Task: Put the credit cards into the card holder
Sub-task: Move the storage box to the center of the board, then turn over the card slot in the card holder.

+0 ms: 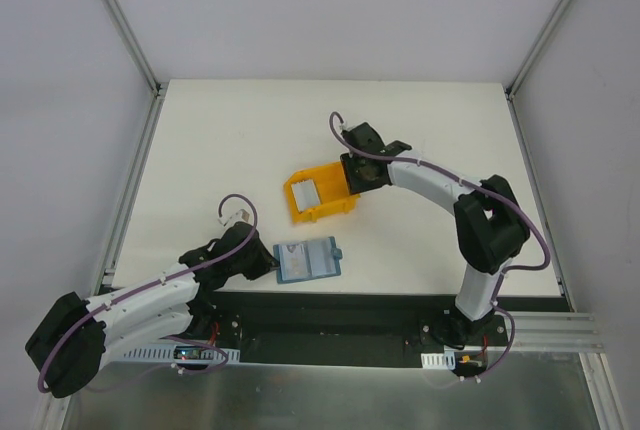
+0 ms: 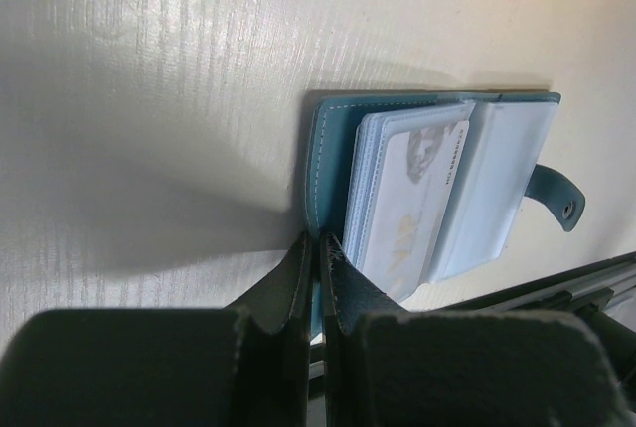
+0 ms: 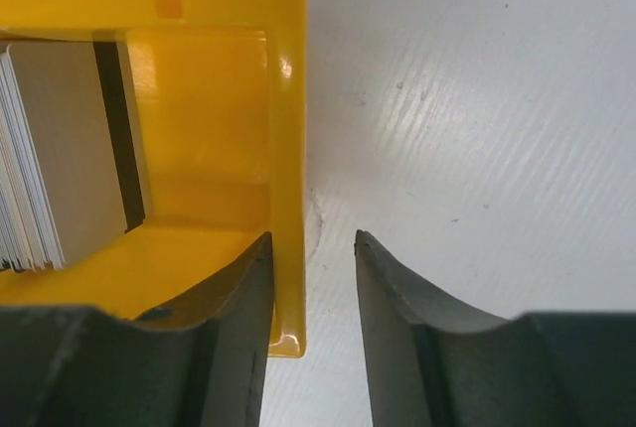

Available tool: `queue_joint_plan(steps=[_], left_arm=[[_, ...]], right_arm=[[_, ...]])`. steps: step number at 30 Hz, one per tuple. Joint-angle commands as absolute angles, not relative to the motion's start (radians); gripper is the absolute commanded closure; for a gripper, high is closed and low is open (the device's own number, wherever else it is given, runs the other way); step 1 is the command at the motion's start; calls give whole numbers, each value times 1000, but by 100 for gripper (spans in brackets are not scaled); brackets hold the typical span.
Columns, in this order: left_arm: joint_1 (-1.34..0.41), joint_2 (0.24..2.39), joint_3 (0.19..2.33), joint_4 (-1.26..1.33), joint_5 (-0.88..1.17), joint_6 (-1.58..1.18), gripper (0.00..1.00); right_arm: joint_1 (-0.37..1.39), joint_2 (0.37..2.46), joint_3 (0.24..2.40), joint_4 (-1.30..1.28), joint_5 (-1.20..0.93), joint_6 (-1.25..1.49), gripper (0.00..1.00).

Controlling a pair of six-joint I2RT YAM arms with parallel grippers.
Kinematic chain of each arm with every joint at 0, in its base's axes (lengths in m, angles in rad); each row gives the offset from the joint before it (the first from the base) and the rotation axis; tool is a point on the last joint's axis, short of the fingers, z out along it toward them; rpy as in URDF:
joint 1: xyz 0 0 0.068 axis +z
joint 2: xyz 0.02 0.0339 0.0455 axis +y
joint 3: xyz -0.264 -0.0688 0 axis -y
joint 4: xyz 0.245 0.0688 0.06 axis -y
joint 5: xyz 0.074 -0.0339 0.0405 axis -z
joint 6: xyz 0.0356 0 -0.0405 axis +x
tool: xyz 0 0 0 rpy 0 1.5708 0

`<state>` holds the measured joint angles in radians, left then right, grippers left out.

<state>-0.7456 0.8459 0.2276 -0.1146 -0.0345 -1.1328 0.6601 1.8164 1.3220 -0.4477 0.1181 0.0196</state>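
- The card holder (image 1: 308, 261) is being shown lying open on the table (image 1: 200, 150), in the lower middle of the top view, near the table's front edge.
- Its snap tab (image 2: 562, 200) is being seen sticking out on the right of the left wrist view.
- A printed card (image 2: 417, 194) is being carried among the pale blue sleeves inside it.
- The holder's teal cover edge, at the lower centre of that view, is being pinched by the left gripper (image 2: 320, 245), whose fingers are pressed together on it.
- The other credit cards (image 3: 45, 154) are being kept as an upright stack in the yellow bin (image 3: 288, 99), at the left of the right wrist view.
- In the top view, the bin is being seen just above and right of the holder, apart from it.
- The bin's right-hand wall is being straddled by the right gripper (image 3: 313, 258). Its fingers are spread, one inside the bin and one over the table, with a gap on the outer side.
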Motion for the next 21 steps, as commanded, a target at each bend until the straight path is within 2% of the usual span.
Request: queue_joint_plan(steps=[1,7,9,16,21], left_arm=[[-747,862,242,-179,-37,-1091,100],[-747,857,241,-179,-38,-1092,100],[-746,854,242,-179,-38,-1091,100],[-746,838,242,-181,-34,-1088,100],[-747,821,241,-179,-32,-1086,100]], right_arm=[[649,1743,1411,-502,101,-57,57],[647,1680,1462,-493,11,-22,46],[649,1671,1453,-456,-78,27,42],[664,1713,1414,-336,-213,152,41],[686,1733,1388,-287,-222,181,40]])
